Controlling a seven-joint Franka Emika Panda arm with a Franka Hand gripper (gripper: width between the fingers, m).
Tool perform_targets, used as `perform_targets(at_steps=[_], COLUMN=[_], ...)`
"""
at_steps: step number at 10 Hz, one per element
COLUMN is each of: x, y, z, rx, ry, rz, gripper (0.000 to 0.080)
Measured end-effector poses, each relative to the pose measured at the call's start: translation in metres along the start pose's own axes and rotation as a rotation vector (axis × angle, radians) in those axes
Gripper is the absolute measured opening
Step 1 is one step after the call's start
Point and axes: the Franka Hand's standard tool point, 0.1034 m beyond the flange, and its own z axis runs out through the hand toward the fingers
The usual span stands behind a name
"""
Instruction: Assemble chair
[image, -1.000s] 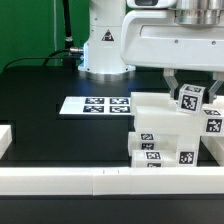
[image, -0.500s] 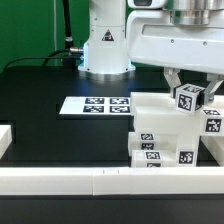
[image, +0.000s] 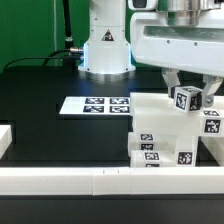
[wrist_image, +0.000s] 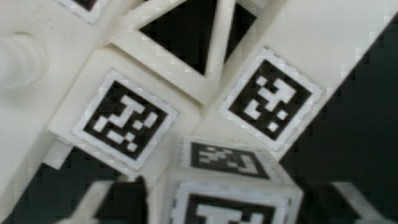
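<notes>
The partly built chair (image: 160, 130) is a stack of chunky white tagged parts at the exterior view's right, just behind the front rail. My gripper (image: 187, 96) hangs over its upper right side, opening around a small white tagged chair part (image: 185, 100) resting on the stack. In the wrist view the small part (wrist_image: 231, 190) sits between my fingers (wrist_image: 111, 196), close to the X-ribbed panel (wrist_image: 178, 60) with its square tags. The small part's lower end is hidden.
The marker board (image: 97, 104) lies flat on the black table left of the chair. A long white border rail (image: 100, 180) runs along the front and a short white block (image: 4, 140) sits at the left edge. The robot base (image: 105, 45) stands behind.
The small part has turned a little in my gripper and shifted slightly toward the exterior view's left. The chair stack has not moved.
</notes>
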Motion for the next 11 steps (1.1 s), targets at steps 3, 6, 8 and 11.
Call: perform_targets(at_steps=[3,6,8,11], x=[0.0004,0.0015,0.0023,0.0019], y=[-0.0003,0.0005,0.0016,0.0020], z=[-0.0004,-0.0005,-0.0003,0.0008], rx=[-0.002,-0.009,-0.033,-0.065], ry=[0.001,0.006,0.020,0.032], rz=[-0.194,-0.442,-0.658,-0.920], gripper=[0.0642,0.0648,0.0649,0.0649])
